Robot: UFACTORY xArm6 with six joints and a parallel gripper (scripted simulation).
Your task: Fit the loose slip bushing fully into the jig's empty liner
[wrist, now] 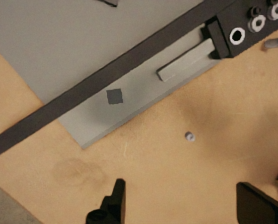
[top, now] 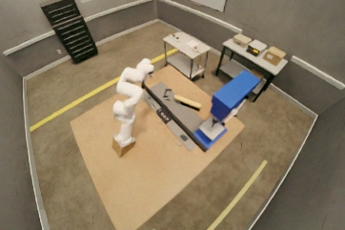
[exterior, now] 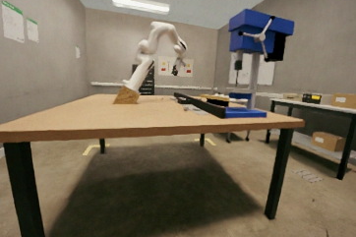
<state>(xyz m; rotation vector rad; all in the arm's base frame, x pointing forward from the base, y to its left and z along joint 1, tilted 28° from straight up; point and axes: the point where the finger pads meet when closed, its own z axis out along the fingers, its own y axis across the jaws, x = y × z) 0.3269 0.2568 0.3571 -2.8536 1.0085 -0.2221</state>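
My gripper (wrist: 178, 193) fully open, nothing between fingers, hanging well above wooden table (wrist: 205, 165). Small pale slip bushing (wrist: 189, 136) lies loose on table, right beside dark jig block, at right edge of wrist view. Dark jig block (wrist: 242, 27) at upper right of wrist view, white-ringed liners (wrist: 237, 35) in row; which one empty, hard to tell at this resolution. Grey sliding plate (wrist: 186, 61) butts against jig. Long dark rail (wrist: 105, 72) runs diagonally across base.
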